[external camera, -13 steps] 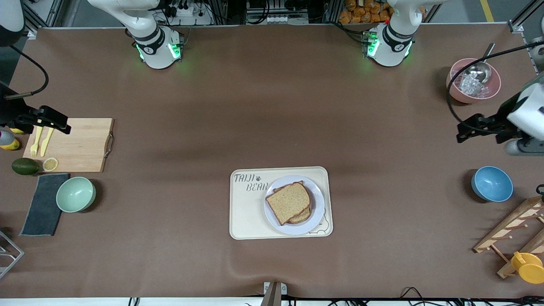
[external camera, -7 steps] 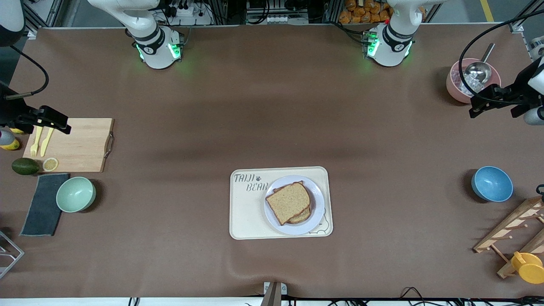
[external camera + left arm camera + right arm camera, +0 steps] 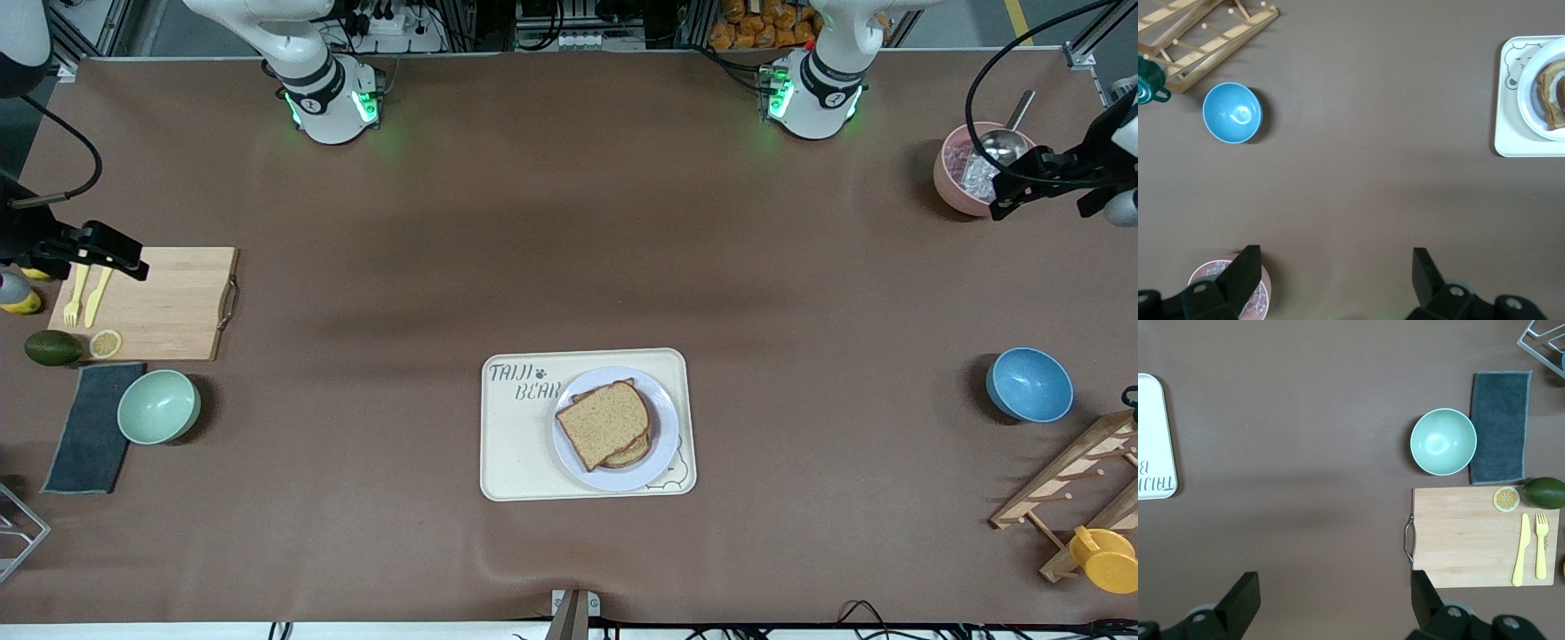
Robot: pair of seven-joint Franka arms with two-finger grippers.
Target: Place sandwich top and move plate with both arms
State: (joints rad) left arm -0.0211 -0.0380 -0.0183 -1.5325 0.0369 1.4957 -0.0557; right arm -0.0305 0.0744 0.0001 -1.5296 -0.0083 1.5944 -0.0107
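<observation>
The sandwich top [image 3: 607,420], a speckled brown slice, lies on a lower slice on the pale round plate [image 3: 665,442]. The plate rests on a cream tray [image 3: 520,449] in the middle of the table. In the left wrist view the plate [image 3: 1530,90] and the edge of the sandwich [image 3: 1553,93] show at the frame's border. My left gripper [image 3: 1000,196] [image 3: 1336,280] hangs open and empty over the pink bowl's rim at the left arm's end. My right gripper [image 3: 133,256] [image 3: 1331,600] hangs open and empty over the cutting board's edge at the right arm's end.
A pink bowl [image 3: 965,182] with a metal scoop, a blue bowl [image 3: 1029,384] and a wooden rack [image 3: 1076,484] stand at the left arm's end. A cutting board [image 3: 169,302] with yellow cutlery, an avocado [image 3: 52,348], a green bowl [image 3: 158,406] and a grey cloth [image 3: 89,431] lie at the right arm's end.
My left gripper has moved away from the blue bowl to over the pink bowl, still open. The right arm has not moved.
</observation>
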